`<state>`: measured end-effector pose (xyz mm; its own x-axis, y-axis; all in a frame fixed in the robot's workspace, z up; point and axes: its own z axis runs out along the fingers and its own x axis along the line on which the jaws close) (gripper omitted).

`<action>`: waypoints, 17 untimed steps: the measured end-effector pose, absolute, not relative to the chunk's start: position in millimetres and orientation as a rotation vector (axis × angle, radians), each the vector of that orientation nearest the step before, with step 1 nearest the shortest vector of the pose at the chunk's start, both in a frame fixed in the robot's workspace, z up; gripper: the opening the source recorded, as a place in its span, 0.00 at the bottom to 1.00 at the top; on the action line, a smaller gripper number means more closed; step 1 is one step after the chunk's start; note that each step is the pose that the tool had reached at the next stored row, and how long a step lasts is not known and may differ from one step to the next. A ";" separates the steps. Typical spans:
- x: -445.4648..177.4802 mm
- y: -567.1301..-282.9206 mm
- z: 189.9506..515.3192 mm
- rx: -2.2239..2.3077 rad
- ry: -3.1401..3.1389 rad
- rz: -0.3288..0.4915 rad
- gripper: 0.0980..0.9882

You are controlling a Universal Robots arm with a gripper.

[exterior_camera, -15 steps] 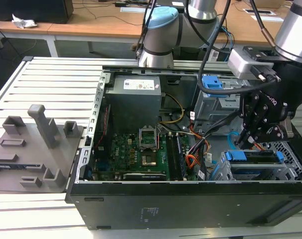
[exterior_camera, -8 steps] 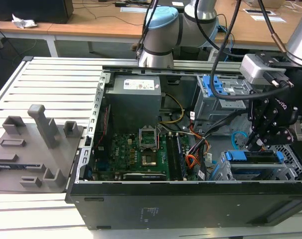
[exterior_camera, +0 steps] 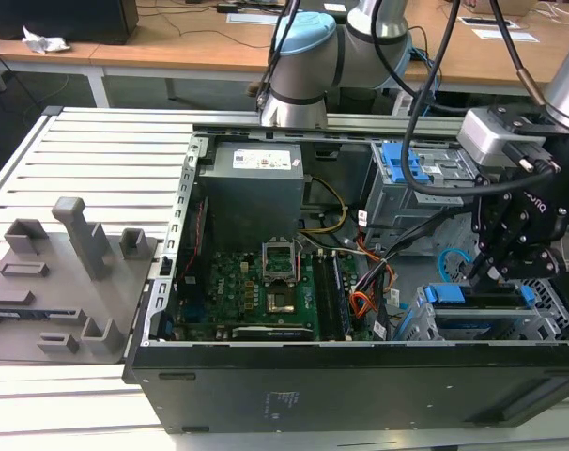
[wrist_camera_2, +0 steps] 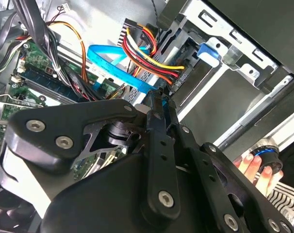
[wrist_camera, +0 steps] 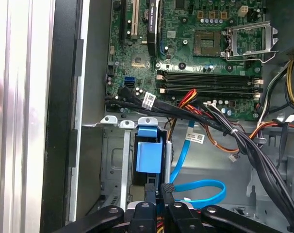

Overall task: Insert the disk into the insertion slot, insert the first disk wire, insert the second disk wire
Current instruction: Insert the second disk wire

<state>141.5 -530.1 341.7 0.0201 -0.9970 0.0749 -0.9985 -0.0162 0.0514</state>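
My gripper [exterior_camera: 488, 270] hangs over the near corner of the open computer case, on the exterior view's right, its fingers [wrist_camera_2: 155, 104] drawn together with the end of the light blue cable most likely between them. Under it the disk's blue carrier [exterior_camera: 446, 295] [wrist_camera: 149, 154] sits in the insertion slot [exterior_camera: 550, 315] [wrist_camera: 113, 165], a grey perforated cage. The first disk wire [wrist_camera_2: 148, 52], a red and yellow bundle, ends in a dark plug just past my fingertips. The second disk wire [wrist_camera: 198, 186] [wrist_camera_2: 110, 62], a light blue flat cable, loops right beside them on the case floor.
A taller grey cage with a blue latch [exterior_camera: 405, 167] stands behind the slot. The motherboard [exterior_camera: 252, 287], the power supply [exterior_camera: 254, 193] and black cable bundles [wrist_camera: 224, 128] take up the case. A grey fixture [exterior_camera: 73, 272] lies outside it. A hand [wrist_camera_2: 251, 165] is by the case's edge.
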 end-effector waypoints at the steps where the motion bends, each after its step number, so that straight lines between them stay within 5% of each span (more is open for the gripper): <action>1: 141.5 -530.2 341.4 2.178 -2.139 0.026 0.07; 17: 143.0 -531.9 336.2 2.178 -2.138 0.027 0.08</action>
